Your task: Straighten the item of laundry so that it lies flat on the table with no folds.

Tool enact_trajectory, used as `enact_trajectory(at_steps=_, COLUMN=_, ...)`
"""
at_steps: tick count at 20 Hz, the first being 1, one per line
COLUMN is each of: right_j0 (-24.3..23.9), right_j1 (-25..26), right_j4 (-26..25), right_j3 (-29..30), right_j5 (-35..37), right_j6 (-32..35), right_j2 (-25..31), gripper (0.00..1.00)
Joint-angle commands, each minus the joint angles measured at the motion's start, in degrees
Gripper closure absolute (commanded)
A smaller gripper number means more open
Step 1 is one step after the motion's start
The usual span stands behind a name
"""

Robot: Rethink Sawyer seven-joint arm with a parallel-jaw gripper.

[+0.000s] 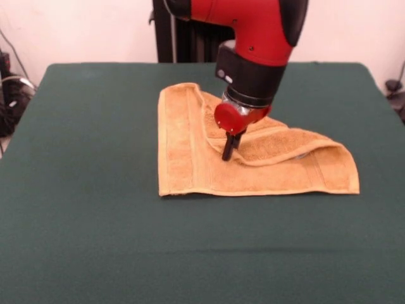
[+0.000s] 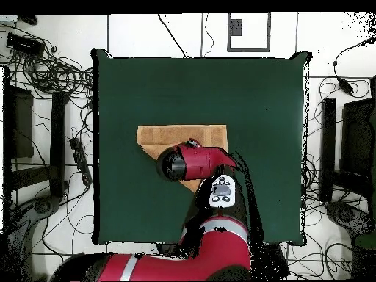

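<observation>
From my screen, I am looking across the big rectangular worktop covered in plain dark green cloth, its near stretch lying bare in front of the orange-tan terry towel. The towel is sitting around the middle of the worktop, its near edge running straight while a corner of it is lying folded back over the right part, making a diagonal flap with a raised fold line. The black-fingered end effector on the red and black arm is coming down onto the towel right at that fold, its tips touching the cloth just where the flap is meeting the flat left part. The fingers are looking pressed close together, but I cannot tell whether they are pinching any cloth. In the overhead view the arm is covering much of the towel, and the end effector itself is sitting hidden under the wrist.
</observation>
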Motion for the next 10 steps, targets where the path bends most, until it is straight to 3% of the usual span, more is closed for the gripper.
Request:
enact_trajectory(at_steps=1, right_j0=2.4, right_j1=-0.7, right_j4=-0.3, right_j3=1.7, right_j5=-9.0, right_j6=16.4, right_j2=-1.2, gripper=1.0)
enact_trajectory(at_steps=5, right_j0=0.7, right_j1=-5.7, right_j4=0.2, right_j3=8.4, right_j5=-6.7, right_j6=15.0, right_j2=2.3, gripper=1.0)
enact_trajectory(at_steps=10, right_j0=0.9, right_j1=-8.4, right_j4=2.3, right_j3=15.1, right_j5=-4.5, right_j6=16.1, right_j2=4.8, gripper=1.0)
